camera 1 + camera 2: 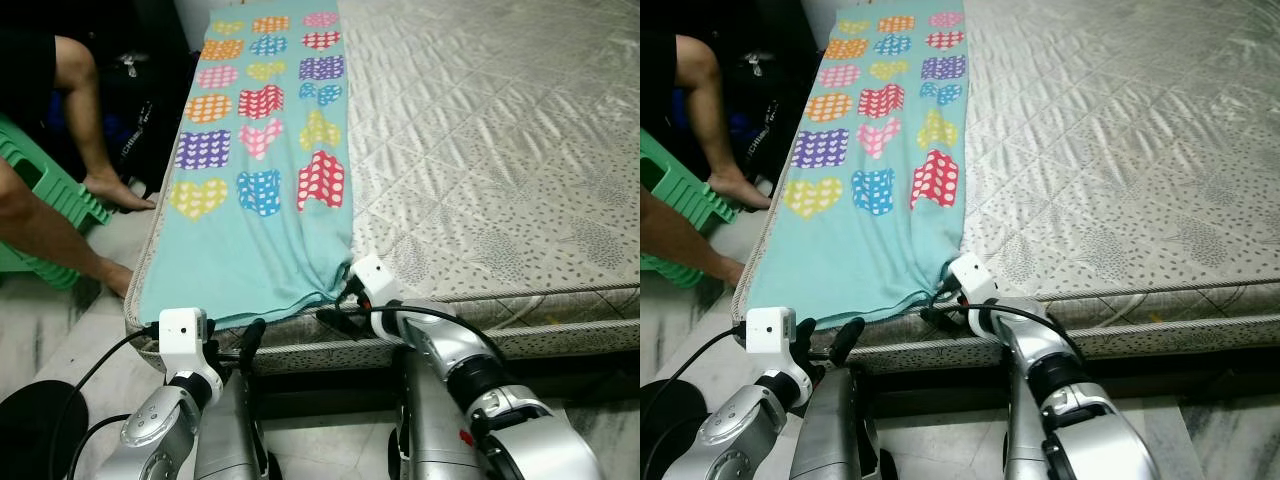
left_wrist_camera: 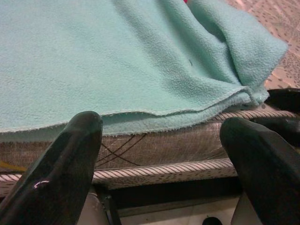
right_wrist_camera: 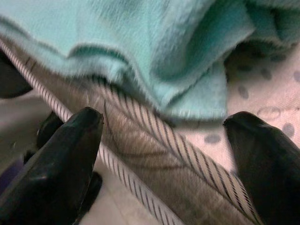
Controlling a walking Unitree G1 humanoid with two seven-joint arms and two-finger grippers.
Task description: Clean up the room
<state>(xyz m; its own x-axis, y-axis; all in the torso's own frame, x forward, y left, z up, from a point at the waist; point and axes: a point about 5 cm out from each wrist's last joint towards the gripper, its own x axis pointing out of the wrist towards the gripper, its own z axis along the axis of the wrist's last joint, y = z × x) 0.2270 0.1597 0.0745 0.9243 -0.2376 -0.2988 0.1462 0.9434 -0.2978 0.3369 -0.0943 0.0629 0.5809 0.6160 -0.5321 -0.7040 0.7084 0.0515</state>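
A person's bare legs [image 1: 75, 95] and feet show at the bed's left side, one foot [image 1: 118, 190] resting against a green plastic stool [image 1: 45, 185]. A dark round object [image 1: 35, 430] lies on the pale marble floor [image 1: 75, 335] nearby, with black cables running beside it.

Our left arm low, elbow bent, forearm reaching forward. Left hand [image 1: 238, 345] held level, fingers [image 2: 65, 164] spread wide apart, nothing between them. Our right arm stretched forward farther than left, wrist angled inward. Right hand [image 1: 335, 305] likewise spread, fingers [image 3: 61, 159] well apart, nothing between them. Both hands low, well apart.
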